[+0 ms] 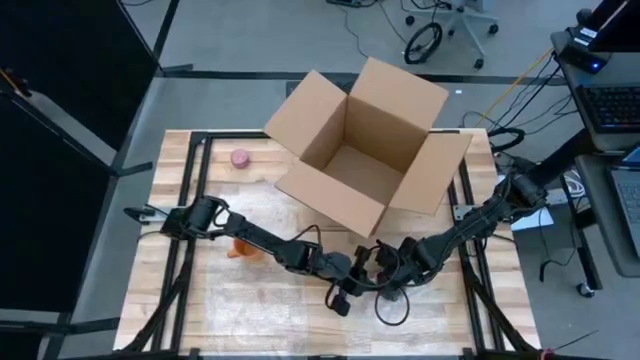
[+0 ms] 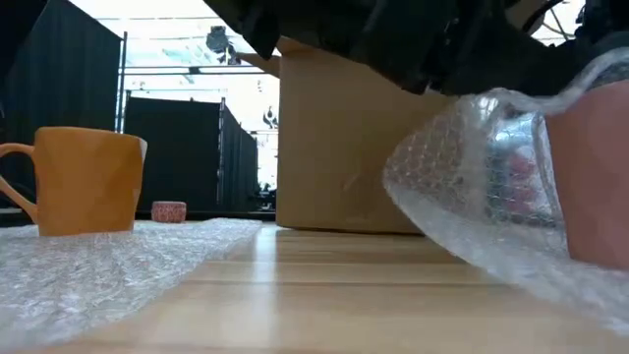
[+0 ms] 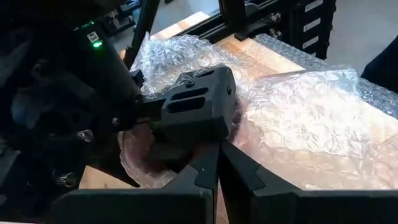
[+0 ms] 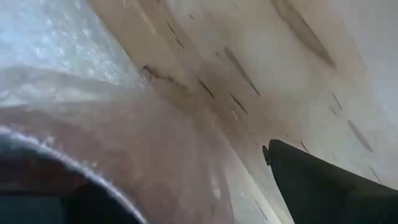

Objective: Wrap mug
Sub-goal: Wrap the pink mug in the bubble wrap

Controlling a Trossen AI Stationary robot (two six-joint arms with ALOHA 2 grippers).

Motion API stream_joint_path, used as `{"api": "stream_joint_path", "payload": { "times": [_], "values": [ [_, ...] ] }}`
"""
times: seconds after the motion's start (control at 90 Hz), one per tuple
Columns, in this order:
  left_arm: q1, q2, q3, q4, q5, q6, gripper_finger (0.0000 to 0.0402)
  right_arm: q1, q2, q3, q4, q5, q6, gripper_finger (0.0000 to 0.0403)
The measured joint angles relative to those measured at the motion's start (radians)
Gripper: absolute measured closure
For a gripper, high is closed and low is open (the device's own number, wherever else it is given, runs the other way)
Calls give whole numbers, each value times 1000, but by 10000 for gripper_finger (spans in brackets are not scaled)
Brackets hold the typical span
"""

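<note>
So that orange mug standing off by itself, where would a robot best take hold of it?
Probably by the rim and wall. The orange mug stands upright on the bubble wrap with its mouth up, so an end effector could come straight down and pinch one wall. Its handle sticks out sideways and is a slimmer, trickier target. The cardboard box stands apart from it, leaving room above.

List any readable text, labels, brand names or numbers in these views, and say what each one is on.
No text can be read in any view.
Cardboard box: plain flaps, no print visible.
Orange mug: plain side, no print.
Bubble wrap: unmarked.
Right claw, seen from the left wrist: slots only, no lettering.
</note>
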Motion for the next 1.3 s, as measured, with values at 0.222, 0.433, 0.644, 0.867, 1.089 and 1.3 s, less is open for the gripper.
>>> {"api": "stream_joint_path", "payload": {
  "times": [0.222,0.433,0.644,0.867,1.089,1.3],
  "values": [
    [2,-12,4,-58,-6,0,402,-5,-18,-4,3,3,9,144],
    [-18,-91,1,-135,-84,-39,402,-4,-26,-8,2,7,11,144],
    [-73,-191,3,-336,-165,-80,402,-4,-26,-8,3,9,-3,144],
    [-126,-134,-14,-362,-137,-166,402,-4,-26,-9,12,8,-6,144],
    [-132,-30,-16,-128,-133,-193,402,-4,-26,-9,24,8,-6,144],
    [-113,-23,35,-86,-203,-164,402,-4,-26,-10,29,5,9,144]
  ]
}}
